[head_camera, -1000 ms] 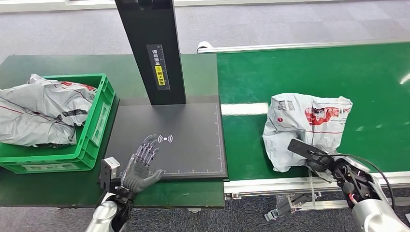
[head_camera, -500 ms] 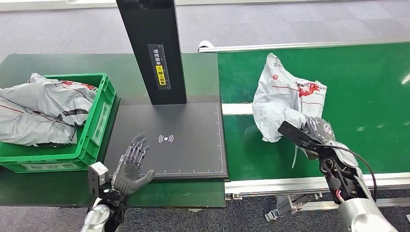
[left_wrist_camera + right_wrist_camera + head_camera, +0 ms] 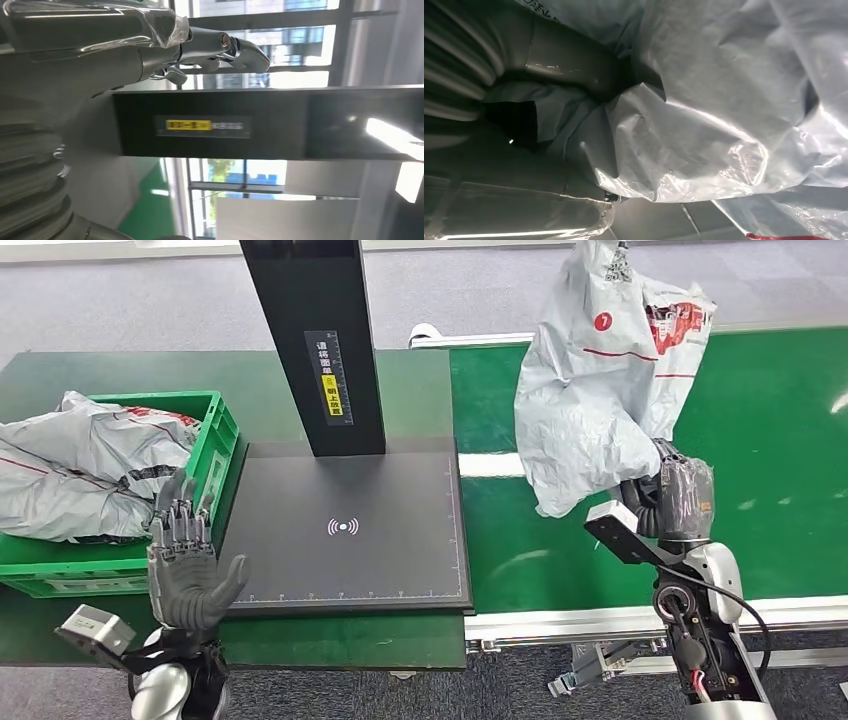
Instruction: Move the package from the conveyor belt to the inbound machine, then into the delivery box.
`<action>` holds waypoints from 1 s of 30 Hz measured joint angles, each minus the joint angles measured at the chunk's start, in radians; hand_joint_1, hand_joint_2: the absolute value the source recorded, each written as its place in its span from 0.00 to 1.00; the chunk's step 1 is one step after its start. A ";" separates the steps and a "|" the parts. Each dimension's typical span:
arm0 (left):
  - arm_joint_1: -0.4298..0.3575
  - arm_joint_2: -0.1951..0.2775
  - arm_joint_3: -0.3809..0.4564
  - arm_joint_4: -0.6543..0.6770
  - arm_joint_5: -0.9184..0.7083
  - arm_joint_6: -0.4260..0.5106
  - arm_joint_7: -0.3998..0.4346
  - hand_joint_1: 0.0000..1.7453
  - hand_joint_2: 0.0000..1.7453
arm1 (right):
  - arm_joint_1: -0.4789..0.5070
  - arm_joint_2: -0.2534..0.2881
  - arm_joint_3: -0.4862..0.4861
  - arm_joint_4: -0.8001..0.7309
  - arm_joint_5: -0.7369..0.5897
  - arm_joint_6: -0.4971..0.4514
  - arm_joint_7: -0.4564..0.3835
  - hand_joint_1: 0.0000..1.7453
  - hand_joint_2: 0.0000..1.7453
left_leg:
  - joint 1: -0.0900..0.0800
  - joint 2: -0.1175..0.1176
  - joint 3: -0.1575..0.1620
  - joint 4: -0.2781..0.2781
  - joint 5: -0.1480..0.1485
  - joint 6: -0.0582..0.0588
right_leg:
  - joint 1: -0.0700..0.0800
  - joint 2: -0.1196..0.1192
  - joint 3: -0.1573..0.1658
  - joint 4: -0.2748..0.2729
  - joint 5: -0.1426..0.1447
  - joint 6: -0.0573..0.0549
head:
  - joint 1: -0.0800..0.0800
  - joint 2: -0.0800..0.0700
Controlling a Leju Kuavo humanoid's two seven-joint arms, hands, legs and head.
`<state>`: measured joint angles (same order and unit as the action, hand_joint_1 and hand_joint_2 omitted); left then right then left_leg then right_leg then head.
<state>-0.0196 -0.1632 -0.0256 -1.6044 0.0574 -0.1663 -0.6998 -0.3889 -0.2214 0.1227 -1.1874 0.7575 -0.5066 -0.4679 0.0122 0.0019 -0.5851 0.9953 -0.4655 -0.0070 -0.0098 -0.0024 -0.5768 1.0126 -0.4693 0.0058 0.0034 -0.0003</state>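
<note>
The right hand gripped the package, a crumpled grey plastic mailer with red print, by its lower end and held it raised above the green conveyor belt, clear of the belt surface. The bag stood up from the hand and tilted toward the inbound machine's side, its top reaching the upper edge of the head view. In the right wrist view the grey thumb pressed into the bag's folds.

The left hand was held upright with its palm toward the machine and its fingers apart, holding nothing; it stood at the near left corner of the black scanner plate, just beside the wall of the green delivery box. In the left wrist view its fingers stretched out in front of the black post.

The scanner plate lay bare between the box and the belt, its right edge touching the belt's frame. The black post, with a yellow label, rose from the plate's far edge. The delivery box already held grey mailers heaped to its rim.
</note>
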 joint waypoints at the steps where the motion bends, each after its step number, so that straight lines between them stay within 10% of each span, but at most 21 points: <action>1: 0.002 -0.002 0.000 -0.016 -0.002 0.000 0.000 0.00 1.00 | 0.004 0.003 0.000 -0.012 -0.002 -0.002 -0.004 1.00 1.00 | 0.000 0.000 0.000 0.000 0.000 0.000 | 0.000 0.000 0.000 0.000 0.000 0.000 | 0.000 0.000; 7: 0.006 -0.009 -0.002 -0.068 -0.007 0.010 0.000 0.00 1.00 | 0.011 0.025 0.007 -0.059 -0.018 0.023 -0.035 1.00 1.00 | 0.000 0.000 0.000 0.000 0.000 0.000 | 0.000 0.000 0.000 0.000 0.000 0.000 | 0.000 0.000; 16: -0.039 -0.025 -0.021 -0.078 -0.028 0.186 0.000 0.00 1.00 | -0.074 0.121 0.240 -0.040 -0.008 0.313 -0.043 1.00 1.00 | 0.001 0.002 0.001 0.000 0.001 -0.001 | 0.001 0.001 0.000 0.000 0.000 0.000 | 0.000 0.000; 26: -0.052 -0.027 -0.029 -0.078 -0.024 0.197 0.000 0.00 1.00 | -0.131 0.158 0.359 0.013 -0.001 0.359 -0.041 1.00 1.00 | 0.000 0.001 -0.001 0.000 0.001 -0.001 | 0.000 0.000 0.000 0.000 0.000 0.000 | 0.000 0.000; 30: -0.061 -0.027 -0.029 -0.074 -0.010 0.195 0.000 0.00 1.00 | -0.175 0.180 0.433 0.088 0.029 0.529 -0.039 1.00 1.00 | 0.001 0.003 0.000 0.000 0.001 -0.001 | 0.001 0.002 -0.001 0.000 0.000 0.000 | 0.000 0.000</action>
<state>-0.0801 -0.1904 -0.0544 -1.6788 0.0472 0.0282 -0.6996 -0.5640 -0.0410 0.5555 -1.0998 0.7867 0.0227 -0.5065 0.0129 0.0050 -0.5849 0.9950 -0.4649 -0.0077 -0.0090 -0.0007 -0.5775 1.0127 -0.4691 0.0056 0.0033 -0.0004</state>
